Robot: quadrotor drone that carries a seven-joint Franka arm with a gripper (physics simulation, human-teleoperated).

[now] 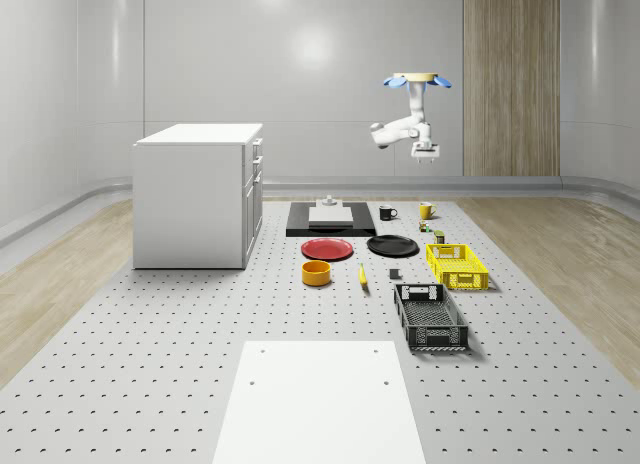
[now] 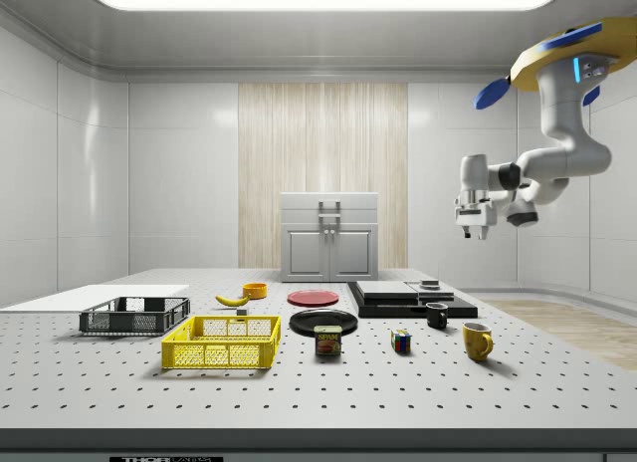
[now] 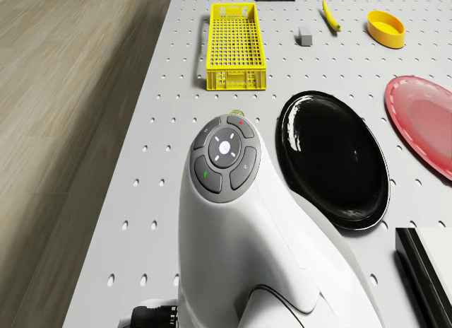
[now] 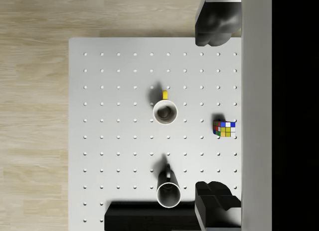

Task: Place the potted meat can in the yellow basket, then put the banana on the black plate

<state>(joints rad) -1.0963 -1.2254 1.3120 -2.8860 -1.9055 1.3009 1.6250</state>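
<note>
The potted meat can (image 2: pixel 327 341) stands upright on the table beside the yellow basket (image 2: pixel 223 343), also seen as the can (image 1: pixel 439 237) and basket (image 1: pixel 457 265). The banana (image 1: pixel 362 276) lies between the yellow bowl (image 1: pixel 316 272) and the baskets. The black plate (image 3: pixel 332 158) lies next to the red plate (image 3: pixel 424 123). The drone (image 1: pixel 418 81) hovers high over the table's far end. My gripper (image 4: pixel 217 113) hangs open and empty well above the mugs, far from the can. In the side view the gripper (image 2: pixel 473 229) points down.
Under the gripper are a yellow mug (image 4: pixel 165 112), a black mug (image 4: pixel 168 193) and a Rubik's cube (image 4: pixel 224 128). A black basket (image 1: pixel 430 317) sits in front of the yellow one. A white cabinet (image 1: pixel 198 194) stands at the whole-scene view's left, a black tray (image 1: pixel 330 220) at the back.
</note>
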